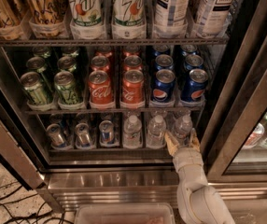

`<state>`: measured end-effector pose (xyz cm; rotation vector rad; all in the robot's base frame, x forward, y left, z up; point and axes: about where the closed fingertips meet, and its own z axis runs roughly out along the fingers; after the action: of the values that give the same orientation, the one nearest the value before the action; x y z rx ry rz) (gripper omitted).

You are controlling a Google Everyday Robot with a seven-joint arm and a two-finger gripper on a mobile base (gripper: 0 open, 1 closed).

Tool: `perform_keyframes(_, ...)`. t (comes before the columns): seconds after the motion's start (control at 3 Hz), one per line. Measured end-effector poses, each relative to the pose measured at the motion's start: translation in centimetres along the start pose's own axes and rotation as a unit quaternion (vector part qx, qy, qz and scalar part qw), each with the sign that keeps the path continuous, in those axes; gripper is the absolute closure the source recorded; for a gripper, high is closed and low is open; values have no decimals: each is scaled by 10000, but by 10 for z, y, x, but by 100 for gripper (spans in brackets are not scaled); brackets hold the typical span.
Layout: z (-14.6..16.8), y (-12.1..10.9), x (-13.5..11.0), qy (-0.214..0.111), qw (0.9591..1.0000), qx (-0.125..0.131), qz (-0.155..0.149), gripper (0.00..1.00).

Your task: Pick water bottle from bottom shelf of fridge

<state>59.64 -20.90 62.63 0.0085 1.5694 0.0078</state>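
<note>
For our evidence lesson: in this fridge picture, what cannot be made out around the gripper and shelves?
1. Camera view: base of the rightmost small clear plastic water bottle, hidden behind the open cream two-finger gripper; contact cannot be told.
2. Rear of the dark metal bottom shelf, hidden by front drinks and shadow.
3. Tall white tea bottles, tops cut off by the upper edge.

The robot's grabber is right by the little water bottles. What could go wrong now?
The open gripper hovers at the rightmost small clear plastic water bottle on the dark bottom shelf. One finger may bump the neighbouring clear bottle, standing close beside, and tip it. Lifting too high could hit the rack of blue cola cans just above.
</note>
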Motion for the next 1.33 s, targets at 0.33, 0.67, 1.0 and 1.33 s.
perform_keyframes(0.33,10,0,-2,-12,10000,38,5,25)
perform_keyframes(0.67,17,0,0,16,10000,65,21,42)
perform_keyframes(1.0,17,0,0,17,10000,66,22,65)
perform_keyframes(1.33,17,0,0,17,10000,66,22,89)
